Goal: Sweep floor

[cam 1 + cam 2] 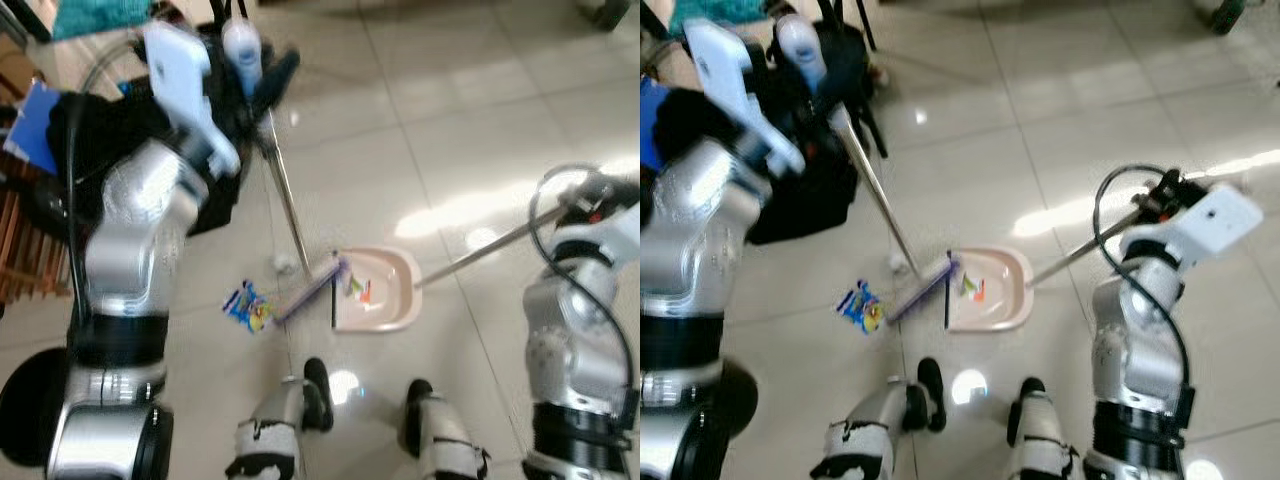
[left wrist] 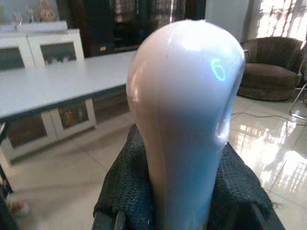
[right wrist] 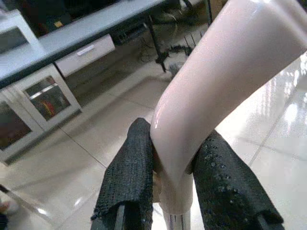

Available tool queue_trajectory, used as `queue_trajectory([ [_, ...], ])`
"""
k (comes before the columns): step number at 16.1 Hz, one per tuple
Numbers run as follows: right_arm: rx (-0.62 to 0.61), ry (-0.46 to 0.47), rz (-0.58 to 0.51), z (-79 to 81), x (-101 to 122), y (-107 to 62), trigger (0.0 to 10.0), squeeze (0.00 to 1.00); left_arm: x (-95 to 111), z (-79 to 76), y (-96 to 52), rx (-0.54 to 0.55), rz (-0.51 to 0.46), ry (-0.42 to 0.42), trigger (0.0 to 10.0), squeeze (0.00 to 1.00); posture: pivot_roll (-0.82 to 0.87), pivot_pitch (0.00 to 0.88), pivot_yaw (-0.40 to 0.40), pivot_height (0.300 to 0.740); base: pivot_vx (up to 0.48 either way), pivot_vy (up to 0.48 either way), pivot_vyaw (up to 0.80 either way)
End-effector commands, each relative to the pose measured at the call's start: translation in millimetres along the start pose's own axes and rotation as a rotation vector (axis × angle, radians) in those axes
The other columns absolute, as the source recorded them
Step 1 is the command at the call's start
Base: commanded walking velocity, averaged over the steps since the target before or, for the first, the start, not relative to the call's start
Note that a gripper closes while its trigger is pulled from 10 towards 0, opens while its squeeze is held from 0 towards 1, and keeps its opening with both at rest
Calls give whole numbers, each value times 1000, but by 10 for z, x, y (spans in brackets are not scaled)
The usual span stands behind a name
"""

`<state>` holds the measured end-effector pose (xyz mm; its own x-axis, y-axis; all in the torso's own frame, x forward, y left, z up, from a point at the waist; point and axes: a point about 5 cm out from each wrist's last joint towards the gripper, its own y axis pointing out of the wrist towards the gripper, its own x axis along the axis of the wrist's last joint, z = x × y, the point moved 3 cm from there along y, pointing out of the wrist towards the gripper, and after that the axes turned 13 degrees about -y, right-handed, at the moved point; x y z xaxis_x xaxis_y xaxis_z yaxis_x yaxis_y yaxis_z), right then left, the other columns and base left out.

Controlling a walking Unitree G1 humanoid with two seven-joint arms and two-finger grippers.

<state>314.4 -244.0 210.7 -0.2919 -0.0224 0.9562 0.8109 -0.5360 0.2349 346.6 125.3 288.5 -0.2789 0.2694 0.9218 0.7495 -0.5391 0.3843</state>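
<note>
A pale pink dustpan (image 1: 385,290) lies on the tiled floor just ahead of my feet, with a few colourful scraps (image 1: 358,288) inside it. The broom head (image 1: 312,290) rests at the pan's open left side. Its metal shaft (image 1: 285,200) rises to a white and blue grip (image 2: 187,110). My left gripper (image 1: 255,75) is shut on that grip. My right gripper (image 1: 1155,205) is shut on the dustpan's long pink handle (image 3: 216,81), between its black fingers (image 3: 129,172). A colourful wrapper (image 1: 247,306) and a small white scrap (image 1: 283,263) lie on the floor left of the broom.
A black bag (image 1: 810,190) sits on the floor at the far left, behind the broom shaft. Wooden furniture (image 1: 20,240) stands at the left edge. My feet (image 1: 318,390) are close to the pan. A long grey table (image 2: 48,86) and a brown armchair (image 2: 273,72) stand further off.
</note>
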Motion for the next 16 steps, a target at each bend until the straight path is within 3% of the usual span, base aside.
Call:
queue_trajectory([
  [1,10,21,-45,8,195,-14,10000,0,38,-7,-63,40,1,43,10000,0,-28,192,85,740,0,0,0],
  [4,32,-1,-55,16,280,-64,10000,0,-42,92,-236,168,38,42,10000,0,-33,160,78,740,0,0,0],
  [7,-33,-38,-46,-150,265,-74,10000,0,0,-9,-351,182,35,18,10000,0,-17,129,79,740,0,0,0],
  [8,-94,-44,-33,-295,260,-76,10000,0,-51,-64,-427,188,60,-5,10000,0,-8,118,79,740,0,0,0],
  [10,-147,6,20,-380,202,-81,10000,0,-234,-134,-548,191,125,-28,10000,0,-19,110,81,740,0,0,0],
  [12,-160,89,86,-365,120,-104,10000,0,-480,-220,-692,189,204,-61,10000,0,-30,101,83,740,0,0,0],
  [16,-194,172,120,-371,83,-144,10000,0,-652,-272,-846,204,270,-81,10000,0,-42,92,80,740,0,0,0],
])
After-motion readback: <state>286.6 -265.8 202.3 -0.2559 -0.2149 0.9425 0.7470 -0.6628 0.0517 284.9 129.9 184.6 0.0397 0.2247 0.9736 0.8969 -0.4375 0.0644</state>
